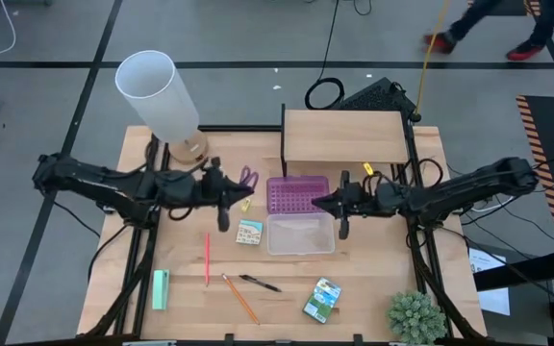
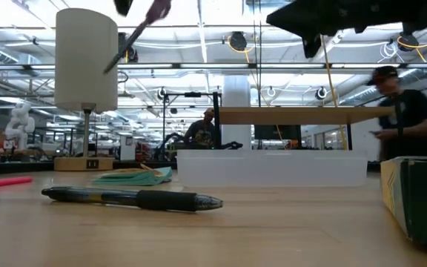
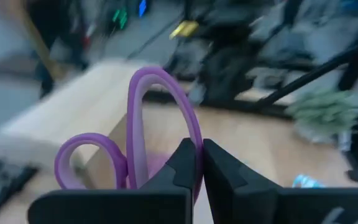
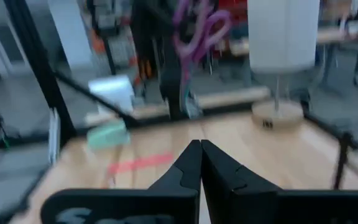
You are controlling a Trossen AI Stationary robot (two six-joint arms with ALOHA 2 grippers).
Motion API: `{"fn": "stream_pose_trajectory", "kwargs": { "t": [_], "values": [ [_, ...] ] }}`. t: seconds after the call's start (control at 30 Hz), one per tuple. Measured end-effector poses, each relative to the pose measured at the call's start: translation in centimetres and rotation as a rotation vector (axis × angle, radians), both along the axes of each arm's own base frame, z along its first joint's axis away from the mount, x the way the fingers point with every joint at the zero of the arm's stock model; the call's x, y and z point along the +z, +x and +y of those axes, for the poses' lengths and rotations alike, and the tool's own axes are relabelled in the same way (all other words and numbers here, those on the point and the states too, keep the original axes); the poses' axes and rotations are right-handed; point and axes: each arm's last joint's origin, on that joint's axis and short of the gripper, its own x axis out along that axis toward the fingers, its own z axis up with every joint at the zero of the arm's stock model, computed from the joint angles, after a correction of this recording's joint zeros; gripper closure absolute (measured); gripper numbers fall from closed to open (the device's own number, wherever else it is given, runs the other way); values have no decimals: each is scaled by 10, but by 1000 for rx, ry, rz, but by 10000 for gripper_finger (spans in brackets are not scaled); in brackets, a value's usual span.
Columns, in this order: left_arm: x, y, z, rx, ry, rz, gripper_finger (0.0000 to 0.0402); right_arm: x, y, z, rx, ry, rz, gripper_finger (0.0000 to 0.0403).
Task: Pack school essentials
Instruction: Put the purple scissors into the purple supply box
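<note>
My left gripper (image 1: 231,190) is shut on the purple-handled scissors (image 1: 248,178), held in the air left of the clear case (image 1: 301,234) and its purple lid (image 1: 297,193). The low view shows the scissors (image 2: 143,22) high above the table, their dark blade slanting down. My right gripper (image 1: 339,206) hovers shut and empty over the case's right side. On the table lie the colourful square pack (image 1: 249,232), red pencil (image 1: 207,258), orange pencil (image 1: 240,298), black pen (image 1: 260,283), crayon box (image 1: 322,299) and a tiny yellow piece (image 1: 246,205). My left gripper pinches one side of the larger purple handle loop (image 3: 193,134) between its two fingers. Both loops stick out past the fingertips. The scissors are lifted clear of the table; the gripper hides the blades in the wrist view.
A white lamp (image 1: 162,96) stands at the far left, a wooden shelf (image 1: 344,136) at the far middle. A mint-green block (image 1: 160,288) lies near left and a small plant (image 1: 416,317) near right. A person (image 2: 402,111) stands beyond the table.
</note>
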Motion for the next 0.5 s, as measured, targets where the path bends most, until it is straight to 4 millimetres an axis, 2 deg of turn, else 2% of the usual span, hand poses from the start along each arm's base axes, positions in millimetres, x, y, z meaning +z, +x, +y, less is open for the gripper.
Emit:
{"fn": "stream_pose_trajectory", "kwargs": {
  "t": [0.1,0.23,0.37,0.5],
  "values": [
    [0,3,-12,-95,43,-126,384,-6,1,0,1,-16,-32,402],
    [-11,9,-21,-260,83,-352,383,-12,7,1,27,-23,-19,381],
    [-23,13,-21,-391,94,-521,383,-19,13,3,74,-23,-18,339],
    [-33,23,-16,-503,81,-591,383,-24,20,7,155,1,-49,282]
  ]
}}
